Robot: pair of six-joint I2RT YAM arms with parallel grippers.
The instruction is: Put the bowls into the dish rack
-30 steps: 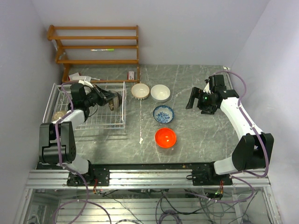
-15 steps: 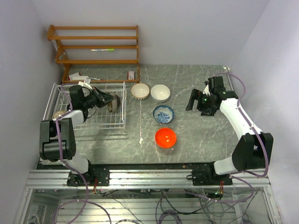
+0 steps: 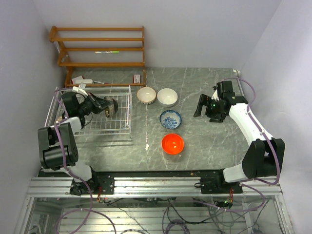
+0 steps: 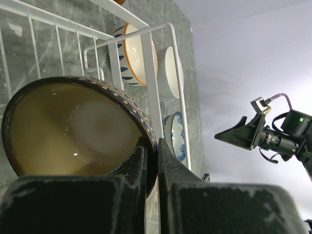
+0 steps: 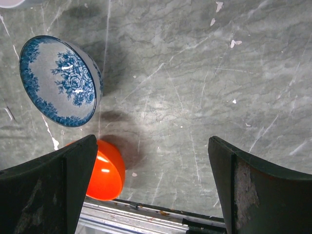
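Bowls left to load, near to far: orange-red bowl upright toward the near edge of the counter, roughly mid-width; blue-and-white bowl just behind it, not touching; then cream bowl with the brown rim and white bowl side by side toward the far edge. Right gripper hangs over bare counter toward the right edge, level with the blue-and-white bowl and well apart from it, fingers spread wide, nothing in them. Dish rack sits along the left edge. Left gripper is above it, pinched on the rim of a dark bowl with a tan inside, one finger inside the rim and one outside. That bowl is tipped on its side above the rack's right half, inside the right wall; can't tell whether it touches the wires. Sixth bowl: can't make it out, the left arm covers part of the rack. Wooden shelf in the far-left corner isn't involved. My read: placement step for the dark bowl, not released yet. Next move likely needs it lowered onto the grid, settled so it won't roll, then fingers opened and pulled straight off the rim without snagging the wall wire. Four on the counter remain.
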